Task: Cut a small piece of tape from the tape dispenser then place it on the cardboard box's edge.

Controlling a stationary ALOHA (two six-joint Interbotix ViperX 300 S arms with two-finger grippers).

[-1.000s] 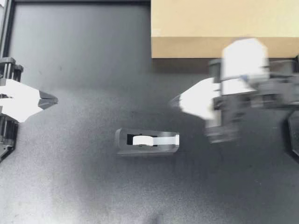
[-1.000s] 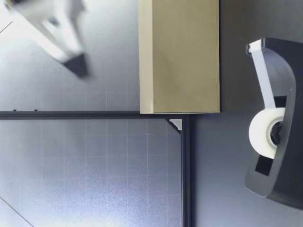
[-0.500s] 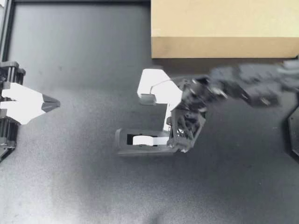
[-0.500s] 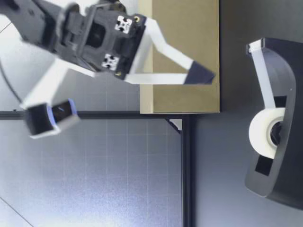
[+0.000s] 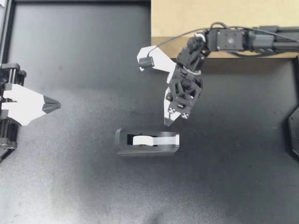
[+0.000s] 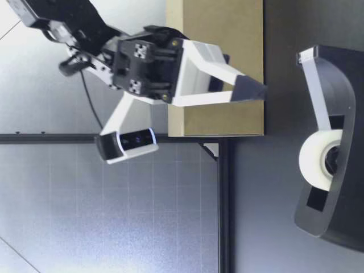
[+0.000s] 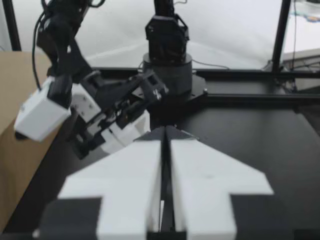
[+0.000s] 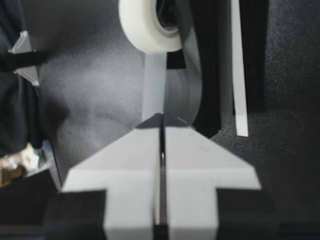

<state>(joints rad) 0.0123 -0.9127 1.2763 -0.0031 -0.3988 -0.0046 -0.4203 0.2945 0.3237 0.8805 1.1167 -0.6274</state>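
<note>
Well, the right gripper [image 5: 167,122] hangs point-down just beside the cutter end of the dispenser [image 5: 147,142], on the side toward the box [image 5: 224,21]. Its arm reaches in across the box's front edge. The fingers are pressed together with nothing between them. Its wrist view shows the tips over the strip of tape [image 8: 154,82] that runs from the roll [image 8: 140,25] toward the cutter. From table height the tips stand clear of the dispenser, with a gap between them and the cutter end. The dispenser sits near the middle of the table [image 5: 84,56], well apart from the box. The left gripper [image 5: 53,103] sits at its own side of the table, far from both, fingers closed tight and empty.
</note>
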